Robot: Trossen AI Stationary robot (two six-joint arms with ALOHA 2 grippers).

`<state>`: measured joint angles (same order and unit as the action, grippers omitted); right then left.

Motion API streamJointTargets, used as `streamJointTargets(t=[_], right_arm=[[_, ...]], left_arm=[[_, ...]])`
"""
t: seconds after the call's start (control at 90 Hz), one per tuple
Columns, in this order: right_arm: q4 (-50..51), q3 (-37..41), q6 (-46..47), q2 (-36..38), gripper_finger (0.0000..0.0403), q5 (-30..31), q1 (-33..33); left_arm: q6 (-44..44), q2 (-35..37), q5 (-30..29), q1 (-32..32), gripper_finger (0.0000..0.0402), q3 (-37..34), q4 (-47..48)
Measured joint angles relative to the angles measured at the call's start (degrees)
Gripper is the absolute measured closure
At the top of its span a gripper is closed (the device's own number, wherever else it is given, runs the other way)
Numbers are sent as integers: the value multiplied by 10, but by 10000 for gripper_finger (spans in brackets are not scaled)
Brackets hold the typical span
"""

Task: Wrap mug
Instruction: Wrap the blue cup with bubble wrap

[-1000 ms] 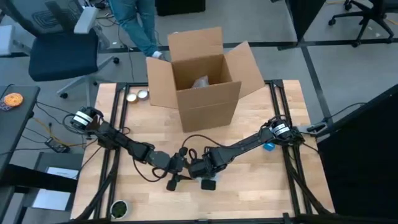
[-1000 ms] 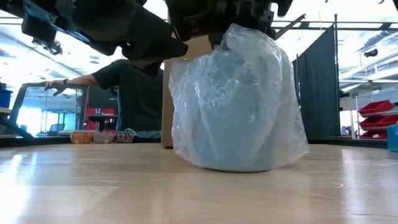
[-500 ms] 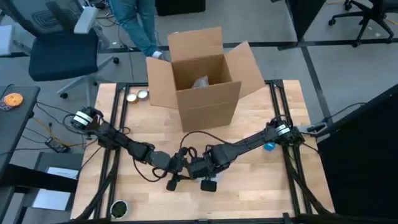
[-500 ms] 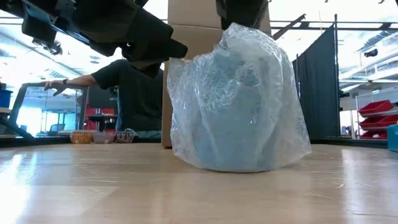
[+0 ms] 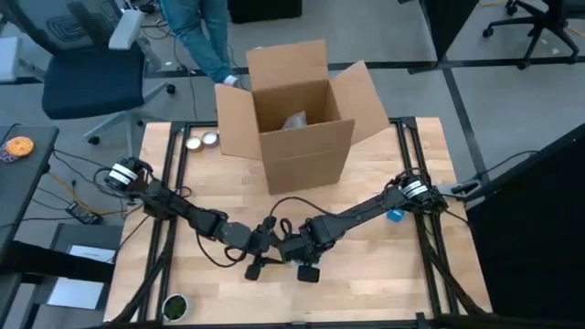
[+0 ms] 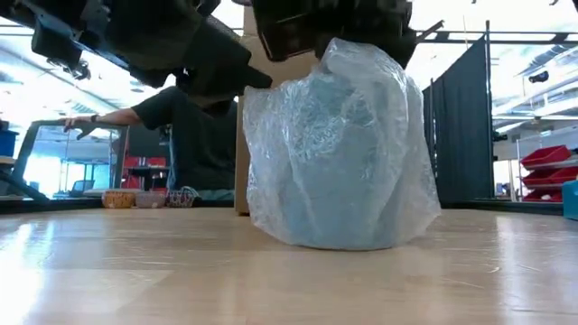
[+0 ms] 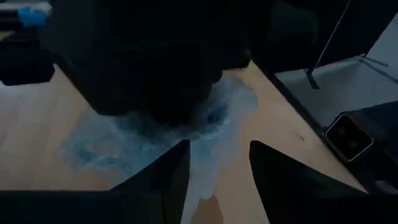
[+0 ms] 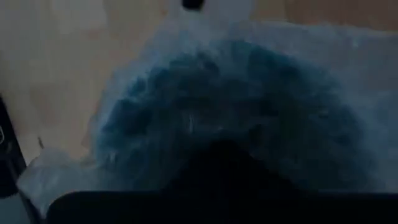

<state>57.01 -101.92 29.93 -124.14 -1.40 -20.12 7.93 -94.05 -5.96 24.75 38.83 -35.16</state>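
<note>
The mug [image 6: 336,153], a blue shape swathed in clear bubble wrap [image 6: 397,185], stands upright on the counter [image 5: 393,283] near the middle of its front edge. Both arms meet over it. The right hand [image 5: 294,249] sits right above the bundle, its wrist view filled by the wrapped blue top; whether it is open or closed on the wrap I cannot tell. The left hand [image 5: 265,243] is just beside it on the left, its two fingers [image 7: 163,180] parted, with a tongue of wrap lying between them, though contact is unclear. An open box [image 5: 297,114] stands at the back edge of the counter with something pale inside. Two small tins [image 5: 201,140] lie at the back left corner.
</note>
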Motion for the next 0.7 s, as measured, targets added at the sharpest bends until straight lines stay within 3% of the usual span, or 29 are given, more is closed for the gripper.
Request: streamJointTargets(t=[0.344, 0.7], right_arm=[[-4, -22, -2, -4, 403, -1, 2], [121, -151, -4, -6, 403, 15, -4]], left_arm=[[13, -66, 10, 0, 250, 11, -48], [0, -67, 9, 0, 250, 12, -56]])
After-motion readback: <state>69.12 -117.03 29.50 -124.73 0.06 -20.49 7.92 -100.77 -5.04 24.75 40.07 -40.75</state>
